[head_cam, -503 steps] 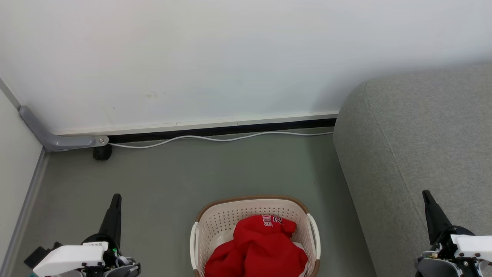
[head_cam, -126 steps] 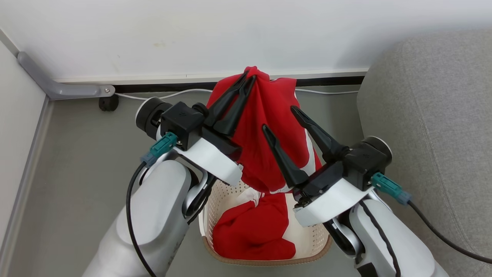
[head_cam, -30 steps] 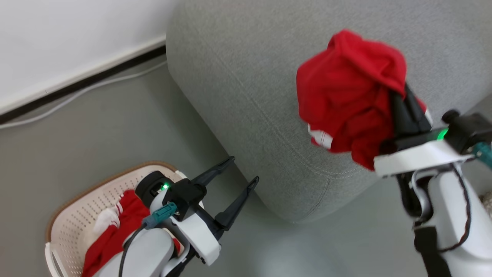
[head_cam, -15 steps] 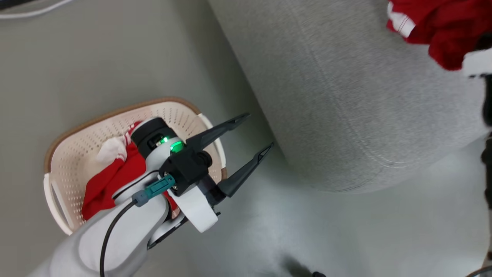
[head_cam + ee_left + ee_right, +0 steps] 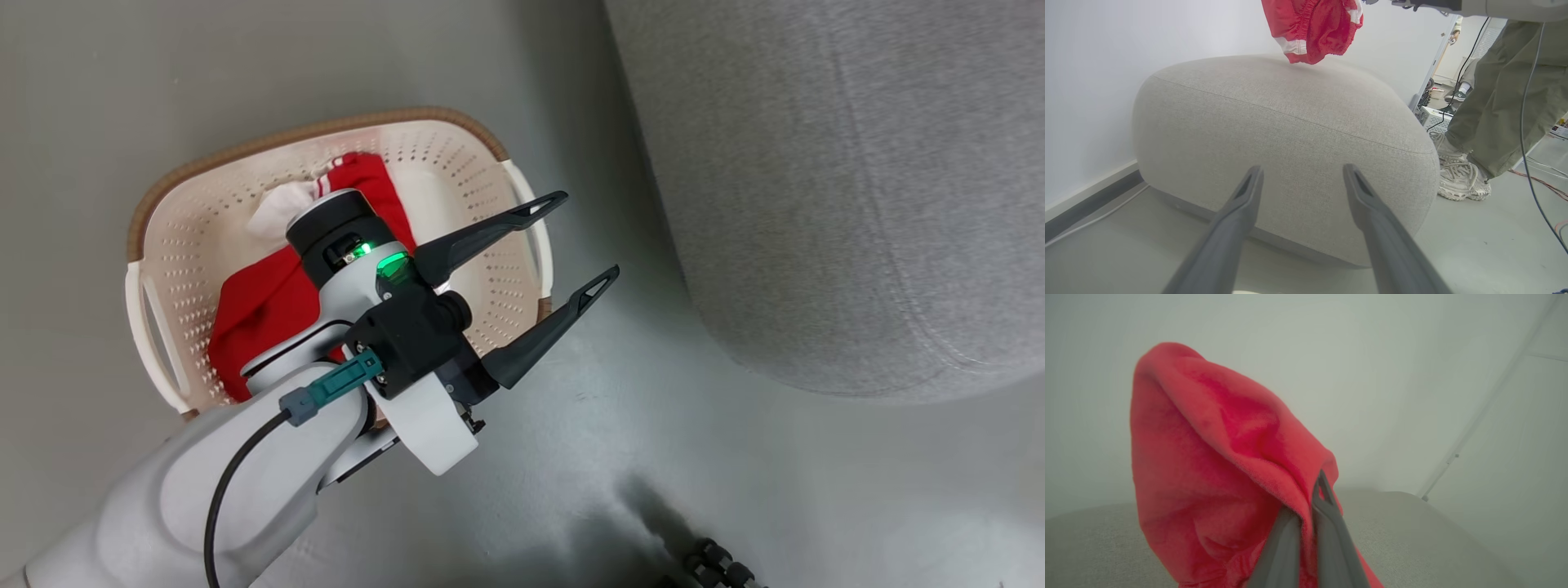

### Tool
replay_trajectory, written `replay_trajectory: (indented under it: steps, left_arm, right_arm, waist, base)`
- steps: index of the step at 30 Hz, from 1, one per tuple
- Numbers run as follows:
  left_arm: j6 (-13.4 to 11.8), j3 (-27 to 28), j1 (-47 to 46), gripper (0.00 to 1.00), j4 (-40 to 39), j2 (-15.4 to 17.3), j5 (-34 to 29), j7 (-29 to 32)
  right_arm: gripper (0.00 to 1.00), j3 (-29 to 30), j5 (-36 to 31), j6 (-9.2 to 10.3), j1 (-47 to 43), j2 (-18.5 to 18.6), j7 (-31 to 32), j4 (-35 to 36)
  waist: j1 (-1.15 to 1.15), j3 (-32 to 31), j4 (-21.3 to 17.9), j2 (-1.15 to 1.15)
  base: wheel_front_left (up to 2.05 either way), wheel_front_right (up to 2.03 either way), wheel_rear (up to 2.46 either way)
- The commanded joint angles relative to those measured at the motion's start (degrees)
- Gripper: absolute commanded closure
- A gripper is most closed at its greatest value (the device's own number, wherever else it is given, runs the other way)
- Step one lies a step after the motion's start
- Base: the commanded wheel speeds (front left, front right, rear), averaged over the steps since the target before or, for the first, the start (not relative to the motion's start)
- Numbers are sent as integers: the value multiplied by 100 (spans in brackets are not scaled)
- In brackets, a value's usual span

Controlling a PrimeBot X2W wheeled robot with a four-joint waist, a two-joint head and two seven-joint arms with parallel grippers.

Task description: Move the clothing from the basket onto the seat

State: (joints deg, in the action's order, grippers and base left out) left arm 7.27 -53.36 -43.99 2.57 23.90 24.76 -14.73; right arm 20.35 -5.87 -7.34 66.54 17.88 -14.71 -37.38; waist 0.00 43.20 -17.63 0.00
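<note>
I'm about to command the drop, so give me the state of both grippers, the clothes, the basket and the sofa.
left gripper: open, holding nothing.
right gripper: shut on the red garment.
red garment: hanging bunched above the sofa.
basket: on the floor, other red clothes inside.
sofa: garment not yet laid on it.

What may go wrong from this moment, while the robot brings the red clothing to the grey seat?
1. The red garment drapes over the shut right gripper; it may cling when the jaws open above the seat.
2. A person's shoe stands beside the seat; that gripper might swing close.
3. The open left gripper hovers by the basket rim and could snag it.
</note>
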Motion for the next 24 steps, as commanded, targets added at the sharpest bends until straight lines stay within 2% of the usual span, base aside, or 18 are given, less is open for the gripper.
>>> replay_trajectory:
  steps: [1,9,14,16,17,18,24]
  left_arm:
    - [22,170,-127,0,-161,42,-11,-27]
    - [22,272,10,0,-125,53,7,-27]
    - [22,283,36,0,-75,26,34,-27]
    - [22,298,33,0,-41,26,76,-27]
    - [22,318,43,0,-26,17,87,-27]
    - [22,337,61,0,-8,0,102,-27]
    - [22,501,229,0,87,-143,158,-27]
  right_arm:
    - [100,217,-176,-14,140,220,-15,-12]
    - [100,1542,-938,-14,356,341,258,-625]
    - [100,2182,-1270,-14,246,131,478,-955]
    - [98,2364,-1394,-14,193,-17,359,-1041]
    - [83,2372,-1423,-14,179,-40,301,-1088]
    - [0,2346,-1457,-14,162,-44,251,-1155]
    - [0,1918,-1441,-14,-73,-6,40,-1633]
  waist:
    - [0,186,167,0]
    - [0,337,366,0]
    - [0,331,398,0]
    - [0,255,410,0]
    - [0,215,418,0]
    - [0,166,430,0]
    - [0,-158,493,0]
  base:
    - [0,0,0]
    - [0,0,0]
    - [0,0,0]
    - [0,0,0]
    - [0,0,0]
    - [0,0,0]
    - [0,0,0]
